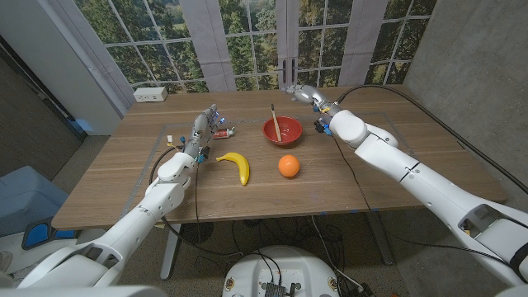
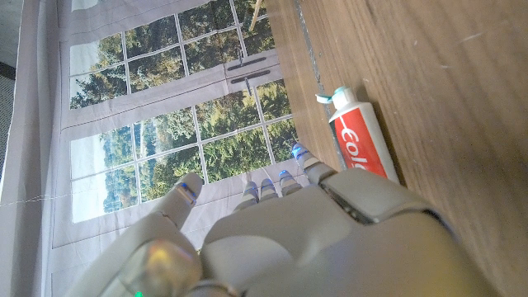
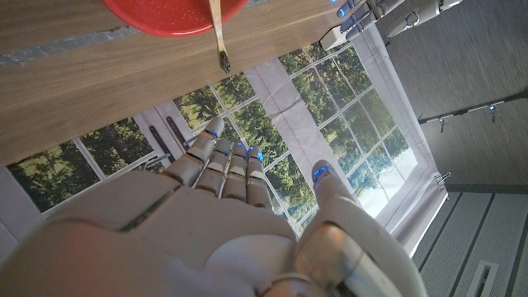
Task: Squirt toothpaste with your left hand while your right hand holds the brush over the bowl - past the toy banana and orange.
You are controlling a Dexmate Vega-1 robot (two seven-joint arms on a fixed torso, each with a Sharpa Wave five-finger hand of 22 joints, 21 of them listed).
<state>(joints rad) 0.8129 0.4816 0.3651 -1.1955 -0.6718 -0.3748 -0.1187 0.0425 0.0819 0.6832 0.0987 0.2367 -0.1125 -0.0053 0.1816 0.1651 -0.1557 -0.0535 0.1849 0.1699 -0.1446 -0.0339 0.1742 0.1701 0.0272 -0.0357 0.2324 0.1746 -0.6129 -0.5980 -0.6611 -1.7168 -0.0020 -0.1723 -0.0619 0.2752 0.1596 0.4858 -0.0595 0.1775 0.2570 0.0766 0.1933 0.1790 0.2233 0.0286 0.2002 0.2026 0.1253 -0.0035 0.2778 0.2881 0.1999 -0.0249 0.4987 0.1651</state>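
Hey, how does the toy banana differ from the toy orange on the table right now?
The toy banana is yellow, long and curved, while the toy orange is orange and round. The toy banana lies nearer the left robot hand; the toy orange sits more directly in front of the red bowl. The toy banana stretches over more of the wooden table than the compact toy orange. Both rest untouched on the table, on the robot's side of the bowl.

I see a red bowl (image 1: 282, 130), yellow banana (image 1: 237, 164), orange orange (image 1: 288, 166). Toothpaste tube (image 2: 360, 136) is red with white lettering and a teal cap. My hands (image 1: 206, 125) are pale grey, fingertips (image 2: 299, 153) lit blue. Brown wood table (image 1: 124, 173).
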